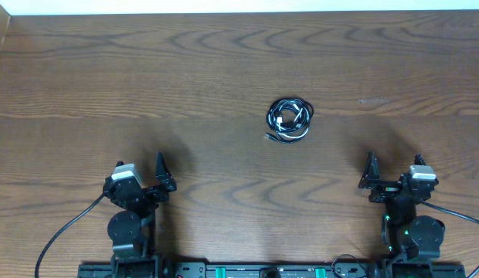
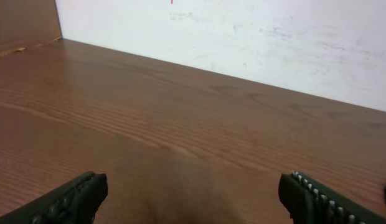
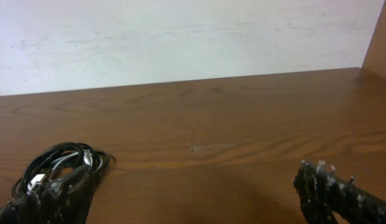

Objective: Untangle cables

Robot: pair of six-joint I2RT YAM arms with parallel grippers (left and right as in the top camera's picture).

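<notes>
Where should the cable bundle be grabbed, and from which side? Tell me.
Probably take the coil's right-hand rim, coming straight down with the right pincer. The cable bundle lies flat in a tight ring on the table, so only its outer loops offer a bite from above.

Dark wood grain, black sheathing, matt white paint.
The table [image 1: 224, 62] is brown wood-grain with a smooth, faintly satin finish. The cables [image 1: 289, 120] have glossy black sheathing and pale, plastic-looking ends. The wall [image 2: 243, 37] is matt white and scuffed. The left pincer [image 2: 193, 198] and right pincer [image 3: 180, 199] carry matt black ribbed pads [image 2: 308, 198].
</notes>
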